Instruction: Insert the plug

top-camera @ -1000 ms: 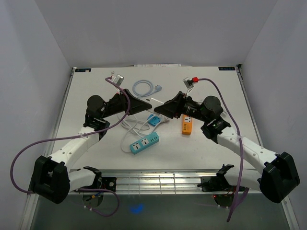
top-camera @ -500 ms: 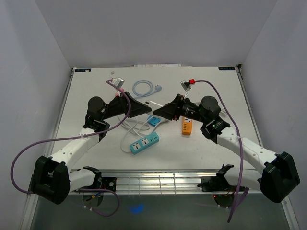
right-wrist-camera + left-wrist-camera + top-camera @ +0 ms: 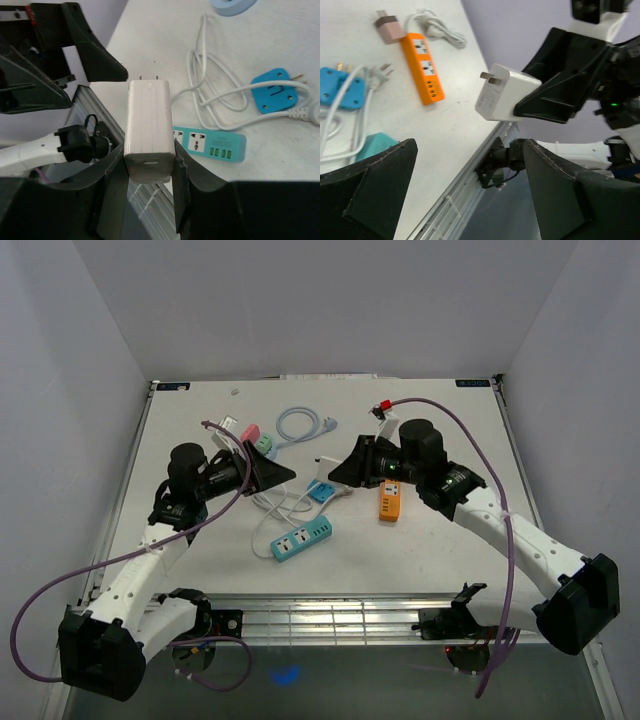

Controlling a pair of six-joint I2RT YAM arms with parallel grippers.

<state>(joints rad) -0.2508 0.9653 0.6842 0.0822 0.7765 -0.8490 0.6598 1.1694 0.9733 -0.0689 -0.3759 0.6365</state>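
The plug (image 3: 148, 127) is a white block charger with two prongs pointing away from my right wrist. My right gripper (image 3: 148, 167) is shut on its sides and holds it in the air above the table, also seen as plug (image 3: 324, 462) and plug (image 3: 505, 92). My left gripper (image 3: 278, 472) stands wide open just left of the plug, apart from it, with nothing between its fingers (image 3: 375, 185). A teal power strip (image 3: 303, 537) lies flat below and in front of both grippers, its sockets (image 3: 200, 142) facing up.
An orange power strip (image 3: 389, 502) lies right of centre. A blue adapter (image 3: 321, 490) with a white cable (image 3: 210, 85) sits under the grippers. A coiled light-blue cable (image 3: 300, 423) and pink and green adapters (image 3: 256, 437) lie farther back. The table's metal front edge (image 3: 330, 615) is near.
My left gripper has opened wide, let go of the plug and drawn back to the left. My right gripper has closed on the plug and keeps it.
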